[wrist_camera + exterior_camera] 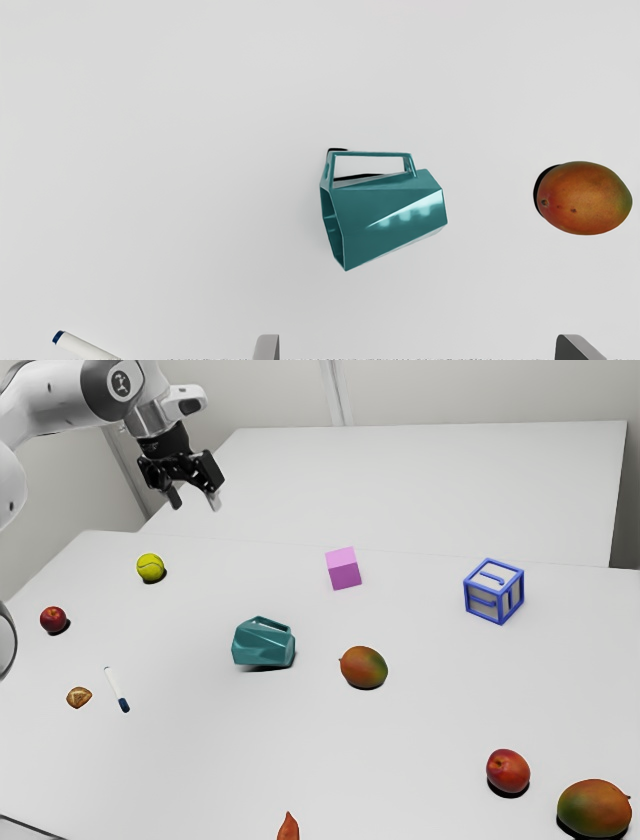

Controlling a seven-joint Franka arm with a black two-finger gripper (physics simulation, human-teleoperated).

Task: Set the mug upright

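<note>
Nearest, at the exterior view's bottom, the tip of an orange pointed thing (288, 828) shows. Toward the exterior view's right lies a red and green mango (595, 808), with a red fruit (508, 771) just beside it. A small golden-brown lump (79, 697) lies toward the exterior view's left, and near it a white marker (117, 688) with its blue end toward the near side.

Farther in, around the middle of the table (200, 760), another mango (363, 667) sits near the teal mug (263, 643), apart from it. The mug lies on its side, its mouth facing away from that mango and its base toward it; the handle (372, 154) runs along the side nearer the table's far edge.

Beyond, a dark red fruit (53, 620) lies near the table edge at the exterior view's left. Toward the exterior view's right stands a white block with blue edges (494, 591). Closer to the far edge are a pink cube (343, 568) and, near the far corner at the exterior view's left, a yellow tennis ball (150, 568).

The gripper (196, 503) hangs above the table, well apart from the mug, its two fingers spread wide.
</note>
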